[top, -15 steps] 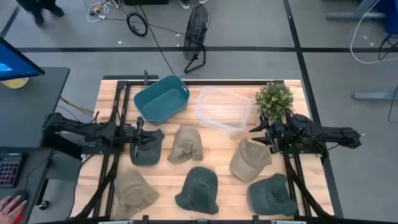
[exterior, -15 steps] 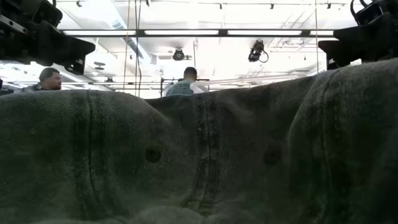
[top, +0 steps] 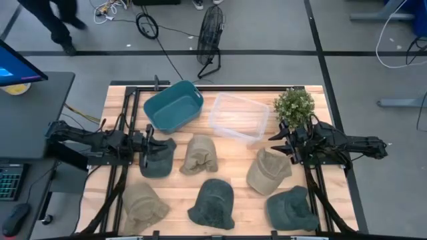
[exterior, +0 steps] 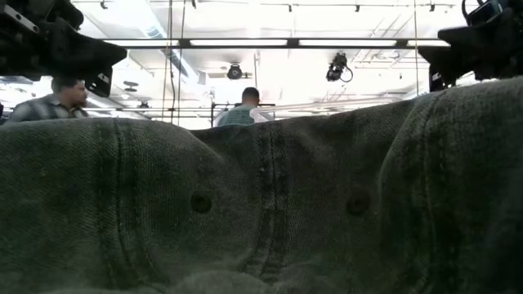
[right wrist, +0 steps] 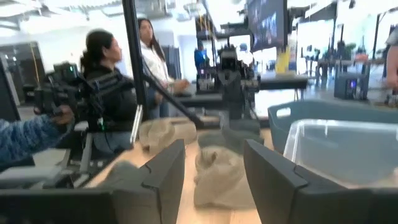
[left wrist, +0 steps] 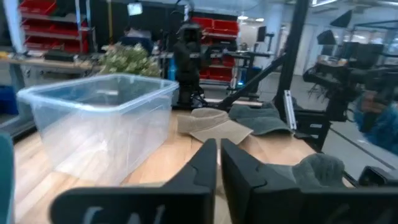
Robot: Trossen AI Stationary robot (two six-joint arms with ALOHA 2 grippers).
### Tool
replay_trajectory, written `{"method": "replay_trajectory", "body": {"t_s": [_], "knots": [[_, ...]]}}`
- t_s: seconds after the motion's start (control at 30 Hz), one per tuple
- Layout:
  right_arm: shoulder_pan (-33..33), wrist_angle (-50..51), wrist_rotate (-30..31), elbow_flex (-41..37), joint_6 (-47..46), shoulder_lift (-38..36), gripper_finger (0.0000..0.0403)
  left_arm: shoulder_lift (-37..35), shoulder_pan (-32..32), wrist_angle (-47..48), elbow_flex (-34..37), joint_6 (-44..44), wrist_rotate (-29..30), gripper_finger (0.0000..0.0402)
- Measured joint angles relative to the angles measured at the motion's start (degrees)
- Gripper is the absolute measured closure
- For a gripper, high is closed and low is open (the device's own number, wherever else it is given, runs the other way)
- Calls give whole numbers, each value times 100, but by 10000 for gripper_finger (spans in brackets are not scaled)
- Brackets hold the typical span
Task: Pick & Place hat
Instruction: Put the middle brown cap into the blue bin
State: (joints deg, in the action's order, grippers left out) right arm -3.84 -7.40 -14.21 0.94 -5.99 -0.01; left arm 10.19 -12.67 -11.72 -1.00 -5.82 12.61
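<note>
Six hats lay on the counter (top: 233,170) and none had reached a container, so by my reading the work had hardly begun. Nearest the front edge sat three: a tan hat (top: 144,203) on the left, a dark green hat (top: 213,203) in the middle, which filled the low view, and another dark hat (top: 291,208) on the right. Behind them lay a second row: a dark hat (top: 159,159) just beside the left gripper (top: 148,143), a khaki hat (top: 200,155) in the centre, and a beige cap (top: 268,171) close under the right gripper (top: 288,147). The left jaws were together and held nothing; the right jaws stood apart and empty. Farther back, the blue bin (top: 173,106) and the clear tub (top: 239,117) both looked empty, with a small plant (top: 294,105) at the far right. Every pick and every placement seemingly remained to be done.
</note>
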Motion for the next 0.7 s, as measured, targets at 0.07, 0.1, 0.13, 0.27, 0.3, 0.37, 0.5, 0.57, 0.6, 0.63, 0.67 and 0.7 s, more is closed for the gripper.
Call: {"method": "replay_trajectory", "body": {"t_s": [0.07, 0.1, 0.13, 0.27, 0.3, 0.37, 0.5, 0.57, 0.6, 0.63, 0.67, 0.7], "knots": [[34, -196, -18, 1, 10, 46, 234, 90, 0, 14, -150, -37, 210, 342], [57, -272, -20, -1, 54, 99, 234, 140, 0, -5, -228, -23, 294, 330], [81, -340, -23, 0, 91, 161, 234, 218, 2, -31, -315, 26, 354, 316], [157, -418, 63, 198, 109, 518, 234, 757, 0, 18, -584, 46, 408, 270], [180, -421, 143, 303, 111, 650, 234, 925, 2, 22, -660, 6, 462, 262], [230, -385, 243, 562, 115, 981, 234, 1280, 2, 131, -825, -127, 541, 249], [367, -210, 279, 1191, 330, 1766, 234, 2057, 1, 318, -1201, -283, 544, 242], [446, -86, 281, 1552, 413, 2242, 234, 2456, 2, 349, -1476, -264, 545, 243], [493, -18, 281, 1721, 446, 2491, 234, 2635, 2, 446, -1638, -256, 545, 244], [539, 73, 283, 1902, 481, 2759, 234, 2819, 2, 566, -1815, -257, 546, 245], [589, 159, 285, 2097, 505, 3015, 234, 3002, 2, 705, -2003, -256, 547, 245], [639, 253, 284, 2281, 517, 3265, 234, 3179, 2, 840, -2183, -254, 547, 245]]}}
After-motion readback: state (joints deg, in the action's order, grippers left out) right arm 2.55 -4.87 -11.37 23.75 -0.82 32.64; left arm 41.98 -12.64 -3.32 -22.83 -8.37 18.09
